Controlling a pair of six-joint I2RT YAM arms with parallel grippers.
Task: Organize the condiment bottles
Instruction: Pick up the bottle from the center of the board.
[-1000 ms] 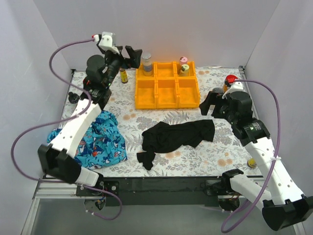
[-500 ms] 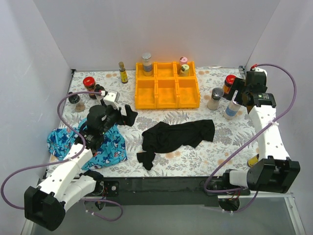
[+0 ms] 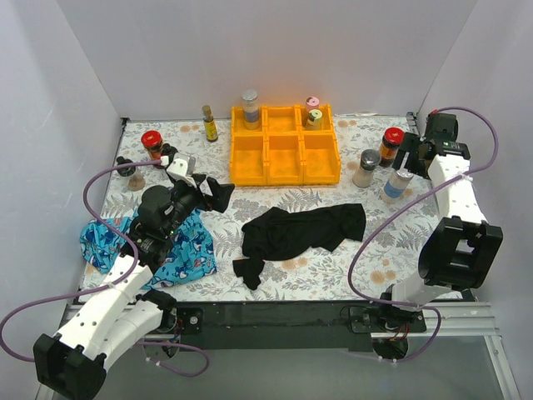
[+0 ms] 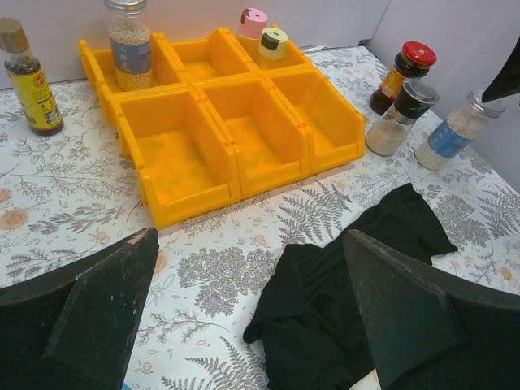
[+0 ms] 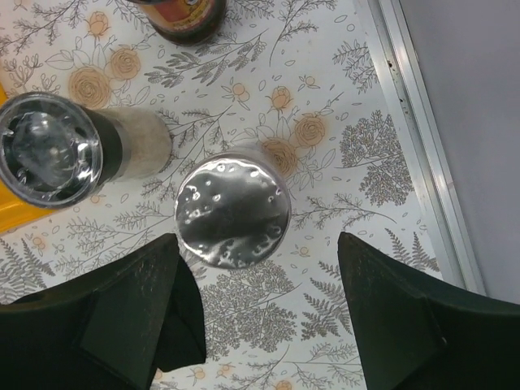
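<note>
Crowding at the right edge of the counter [image 3: 375, 250] is the hazard. Well clear of the orange tray [image 3: 283, 178], the right hand [image 5: 256, 268] hangs open (touching nothing) directly above a silver-lidded jar [image 5: 233, 210]. A black-capped jar [image 5: 49, 150] stands just beside; an off-centre descent could topple either. Meanwhile the left hand [image 4: 248, 236] is open and holds nothing.

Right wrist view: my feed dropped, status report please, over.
Right claw open above silver-lid jar, not gripping. Left claw open, empty. Black-cap jar close beside it.
</note>
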